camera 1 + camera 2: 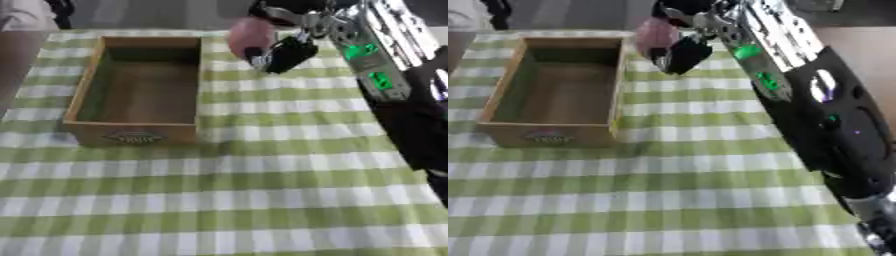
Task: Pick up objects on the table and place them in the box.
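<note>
An empty wooden box [136, 90] sits at the back left of the green-checked table. My right arm reaches in from the right side, and my right hand [284, 52] is just right of the box's far right corner. Its black fingers are curled round a blurred pink, rounded object [249, 32], held above the cloth beside the box rim. My left hand shows in neither view.
The green and white checked cloth [227, 200] covers the table in front of the box. My right forearm [815, 95], silver with green lights, crosses the right side. A person's sleeve [22, 12] shows at the far left corner.
</note>
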